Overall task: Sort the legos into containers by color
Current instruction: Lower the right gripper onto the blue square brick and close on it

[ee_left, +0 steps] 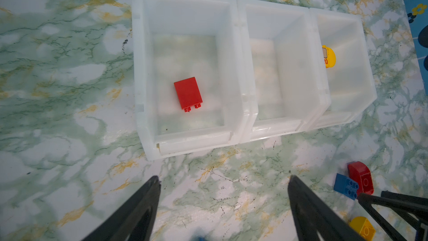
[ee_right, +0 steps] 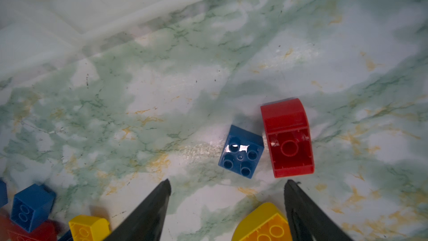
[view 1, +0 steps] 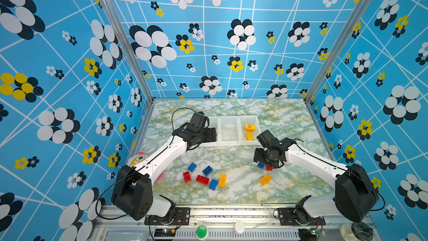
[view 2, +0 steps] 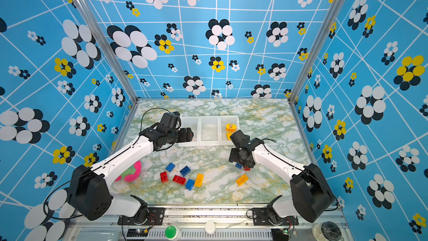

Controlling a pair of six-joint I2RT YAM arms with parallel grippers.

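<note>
In the left wrist view the left hand [ee_left: 224, 178] stands released, a red brick [ee_left: 188, 93] lying in a container [ee_left: 139, 77]; the right hand [ee_right: 227, 183], released too, should next grasp the blue brick [ee_right: 240, 151].

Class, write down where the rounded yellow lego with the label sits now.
In both top views the rounded yellow lego lies inside the rightmost container, just behind a yellow brick.

Containers [view 1: 229, 144] in a row far on the bench [view 1: 289, 121], loose legos [view 1: 202, 179] nearer, plush toy [view 1: 137, 158] near left
</note>
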